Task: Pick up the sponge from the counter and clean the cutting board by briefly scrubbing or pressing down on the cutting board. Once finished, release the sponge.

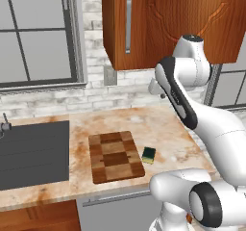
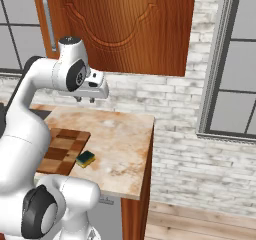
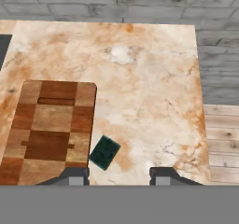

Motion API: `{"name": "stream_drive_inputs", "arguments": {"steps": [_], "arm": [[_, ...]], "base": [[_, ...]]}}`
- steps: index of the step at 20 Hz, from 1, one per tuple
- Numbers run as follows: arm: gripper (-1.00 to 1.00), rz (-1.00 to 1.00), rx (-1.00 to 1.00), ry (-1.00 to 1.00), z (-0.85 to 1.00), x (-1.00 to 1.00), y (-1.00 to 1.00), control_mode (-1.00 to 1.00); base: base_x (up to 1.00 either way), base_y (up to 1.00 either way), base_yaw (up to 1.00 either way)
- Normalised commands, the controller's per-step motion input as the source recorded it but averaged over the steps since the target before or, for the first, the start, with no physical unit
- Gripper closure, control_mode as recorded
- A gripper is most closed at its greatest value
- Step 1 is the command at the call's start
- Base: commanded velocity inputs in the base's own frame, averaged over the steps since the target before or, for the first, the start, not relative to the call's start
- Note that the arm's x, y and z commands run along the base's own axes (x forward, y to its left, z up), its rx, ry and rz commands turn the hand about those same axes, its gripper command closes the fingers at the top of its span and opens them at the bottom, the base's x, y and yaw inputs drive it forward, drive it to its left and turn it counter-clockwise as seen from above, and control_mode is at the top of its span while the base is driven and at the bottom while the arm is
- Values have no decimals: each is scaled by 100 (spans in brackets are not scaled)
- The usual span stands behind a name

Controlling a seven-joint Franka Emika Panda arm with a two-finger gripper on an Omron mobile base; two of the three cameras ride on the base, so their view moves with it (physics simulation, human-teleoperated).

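I could read no writing or labels on anything. Nearest to me in the hand view, the gripper (image 3: 119,174) hung high above the counter (image 3: 154,92), its two fingertips (image 3: 74,175) spread wide apart, grasping nothing and touching nothing. Just beyond them, at about 11 o'clock, lay the sponge (image 3: 104,152), green side up and turned at an angle, resting on the counter just beside the near right corner of the cutting board (image 3: 49,127); I could not tell whether the two touched. The checkered board lay flat at 10 o'clock. From the left base view, a dark sink (image 1: 33,150) sat at the board's 9 o'clock. Farther back stood a pale brick wall (image 1: 96,93), a wooden wall cabinet (image 1: 168,18) overhead, and a window (image 1: 36,32) at 11 o'clock.
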Motion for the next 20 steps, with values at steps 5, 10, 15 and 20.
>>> {"name": "stream_drive_inputs", "arguments": {"steps": [5,10,15,20], "arm": [[-100,0,0,-4,-5,-29,3,-100],[-100,-4,-1,13,-54,-29,22,-100],[-100,-12,0,22,-71,-1,15,-100],[-100,-14,3,1,-76,-24,7,-100]], "base": [[0,0,0],[0,0,0],[0,0,0],[0,0,0]]}}
